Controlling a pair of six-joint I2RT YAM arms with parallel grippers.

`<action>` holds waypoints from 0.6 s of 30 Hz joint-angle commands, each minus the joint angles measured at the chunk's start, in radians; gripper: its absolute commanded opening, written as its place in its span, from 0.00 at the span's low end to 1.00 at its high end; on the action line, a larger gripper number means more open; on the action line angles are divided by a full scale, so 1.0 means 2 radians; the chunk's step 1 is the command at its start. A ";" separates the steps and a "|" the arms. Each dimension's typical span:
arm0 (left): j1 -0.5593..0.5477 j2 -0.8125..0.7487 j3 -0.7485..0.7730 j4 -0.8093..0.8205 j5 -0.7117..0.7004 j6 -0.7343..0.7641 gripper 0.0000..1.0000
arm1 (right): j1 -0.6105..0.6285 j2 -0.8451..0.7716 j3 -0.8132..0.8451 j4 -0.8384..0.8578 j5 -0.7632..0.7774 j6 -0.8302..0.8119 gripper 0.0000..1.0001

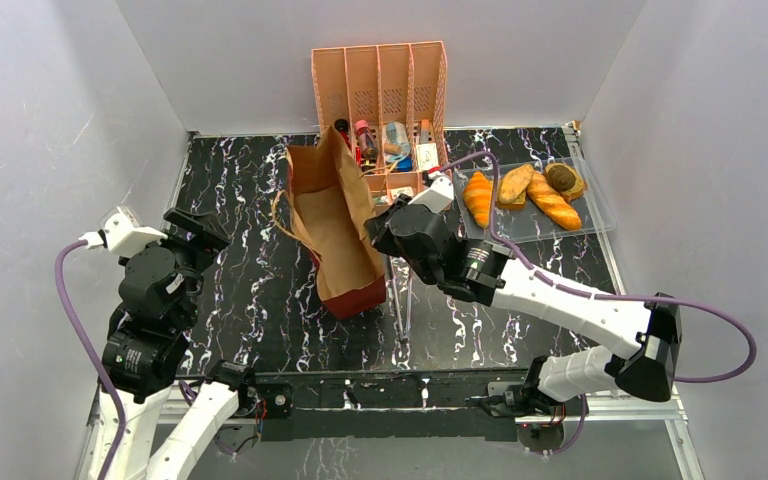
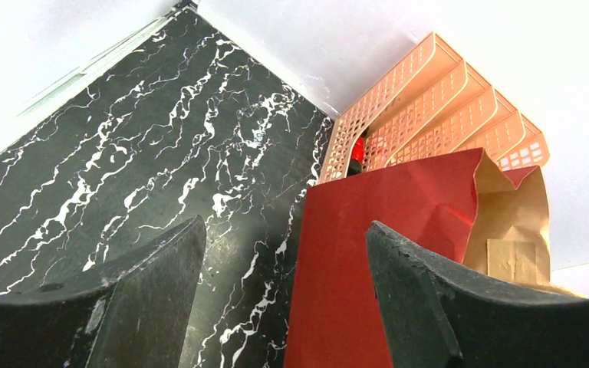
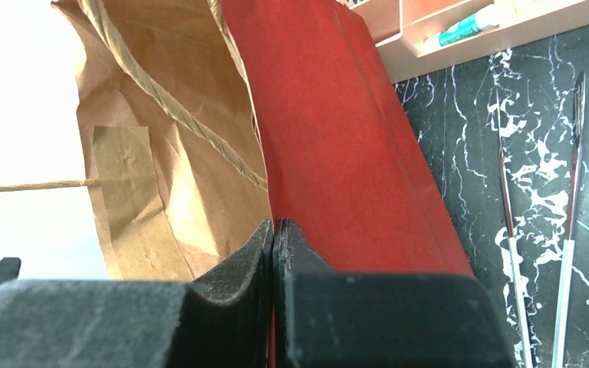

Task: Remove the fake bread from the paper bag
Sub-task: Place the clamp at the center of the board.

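Observation:
The paper bag (image 1: pixel 332 222) leans at the table's middle, brown mouth up and red base (image 1: pixel 356 298) toward me. Only brown paper shows inside it. My right gripper (image 1: pixel 380 224) is shut on the bag's right wall; in the right wrist view the jaws (image 3: pixel 274 227) pinch the edge between the brown inside (image 3: pixel 161 153) and the red outside (image 3: pixel 337 138). My left gripper (image 1: pixel 208 232) stands open, apart from the bag on its left, with the red side (image 2: pixel 368 253) ahead of its fingers (image 2: pixel 285 230). The fake bread, a croissant (image 1: pixel 478 197), a baguette (image 1: pixel 553 202) and brown pieces (image 1: pixel 514 185), lies on the clear tray (image 1: pixel 600 215).
A pink slotted organizer (image 1: pixel 380 90) with small bottles and boxes stands behind the bag, against the back wall. Metal tongs (image 1: pixel 400 300) lie on the black marble table (image 1: pixel 240 290) just right of the bag's base. White walls close in the sides.

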State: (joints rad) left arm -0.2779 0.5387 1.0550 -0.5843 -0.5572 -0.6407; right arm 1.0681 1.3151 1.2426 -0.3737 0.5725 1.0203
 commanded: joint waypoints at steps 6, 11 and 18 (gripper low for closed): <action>0.001 0.002 -0.007 0.003 -0.021 -0.007 0.75 | 0.055 -0.039 -0.033 0.001 0.042 0.059 0.00; 0.000 0.003 -0.016 0.002 -0.021 -0.008 0.75 | 0.075 -0.058 -0.052 -0.008 0.058 0.086 0.00; 0.000 0.006 -0.023 0.003 -0.023 -0.005 0.75 | 0.101 -0.072 -0.071 -0.030 0.081 0.128 0.00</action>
State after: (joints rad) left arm -0.2779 0.5430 1.0179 -0.5869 -0.5827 -0.6521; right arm 1.2436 1.2050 1.1128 -0.4280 0.6608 1.2008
